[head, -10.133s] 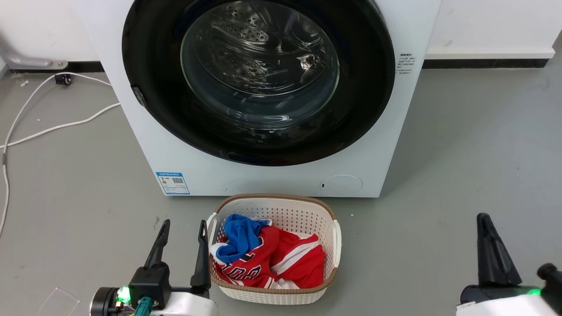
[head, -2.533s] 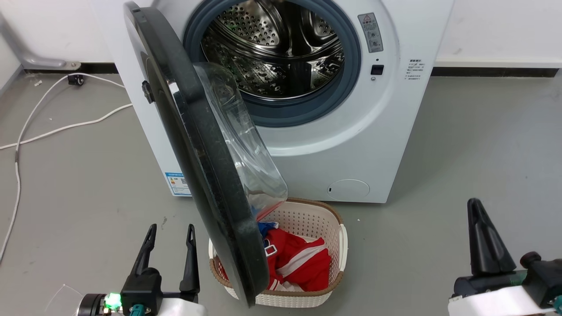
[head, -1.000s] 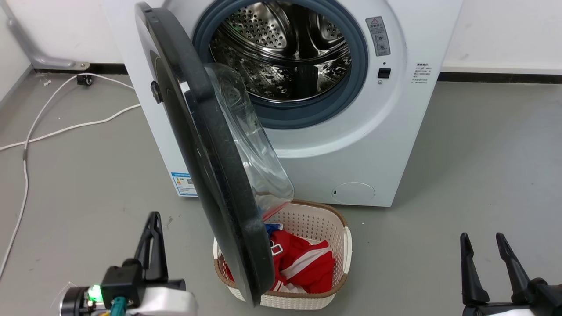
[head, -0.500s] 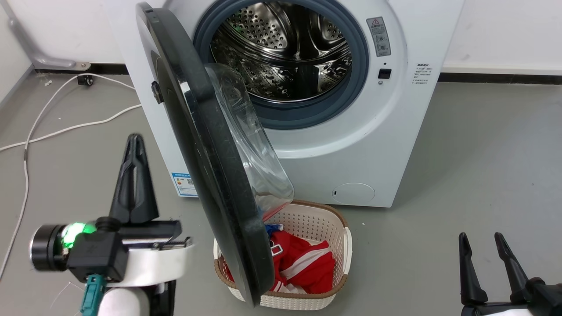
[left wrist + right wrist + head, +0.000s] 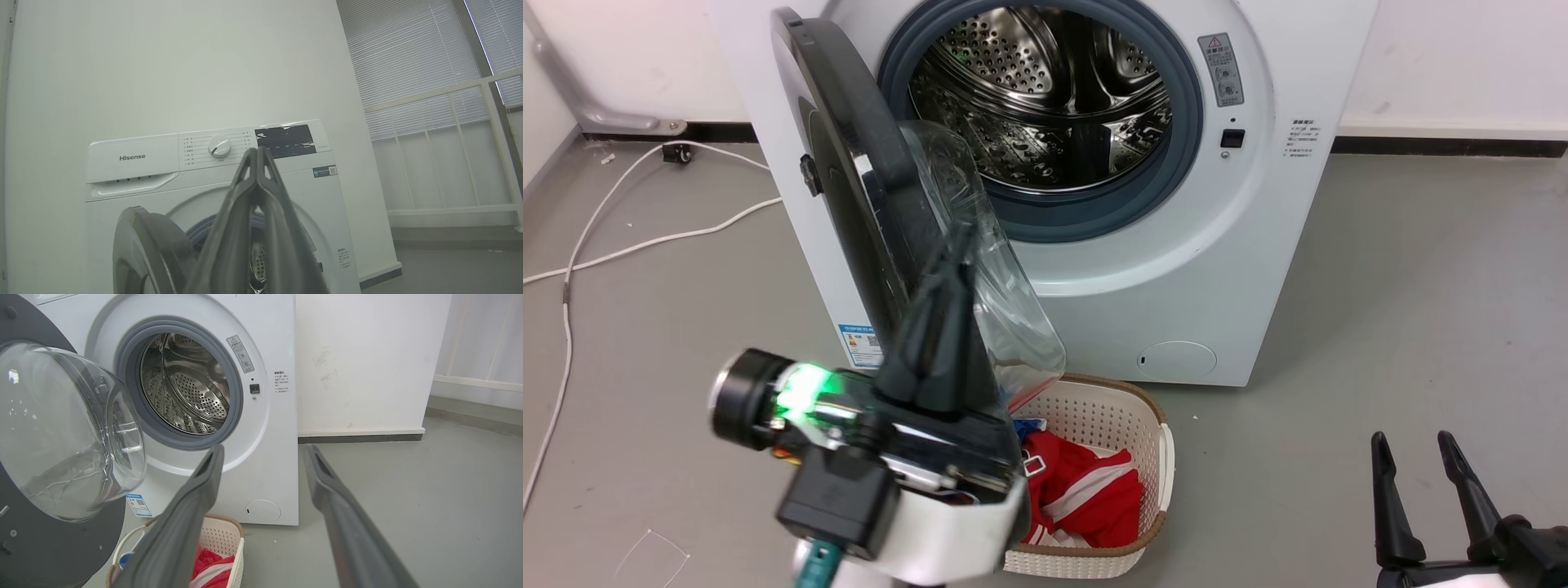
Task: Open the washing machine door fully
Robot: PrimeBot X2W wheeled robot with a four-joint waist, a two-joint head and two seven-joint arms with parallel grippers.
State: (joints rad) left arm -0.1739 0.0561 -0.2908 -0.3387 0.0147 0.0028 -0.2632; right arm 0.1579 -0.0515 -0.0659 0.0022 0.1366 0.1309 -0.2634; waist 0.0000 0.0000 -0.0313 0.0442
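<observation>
Step in hand: second half of the opening. The washing machine door (image 5: 849, 188) is unlatched and swung out on its hinge at the robot's left side of the washing machine (image 5: 1258, 269). It stands about edge-on to the head camera, roughly halfway, not fully open. The drum (image 5: 1045, 98) is exposed. In the head view the door's lower edge overlaps the basket (image 5: 1156, 425), which sits on the floor (image 5: 1380, 286) just in front of the machine.

The left pincer (image 5: 960, 245) is up in front of the door, still crossing toward its inner side, tips short of the glass bowl (image 5: 1025, 318), fingers pressed together, holding nothing. It touches neither the bowl nor the black ring yet; it is blurred there. The right pincer (image 5: 1411, 445) sits low at the right, well apart from the machine, fingers spread, nothing between them.

Next move, my read: push with the closed left pincer on the inside of the door, outward to the robot's left, following the hinge arc till it stops. Contact looks safer on the black ring than on the curved glass, where the tips could slip.

Counts:
- One washing machine, one door, one glass bowl, one drum, one basket, two pincers.
- One blue label (image 5: 858, 343) and one round cap (image 5: 1176, 359).
- Clothes (image 5: 1086, 498) in the basket: red and blue, number unclear.
- White cable (image 5: 645, 241) on the floor left of the machine: one or two, cannot tell.
</observation>
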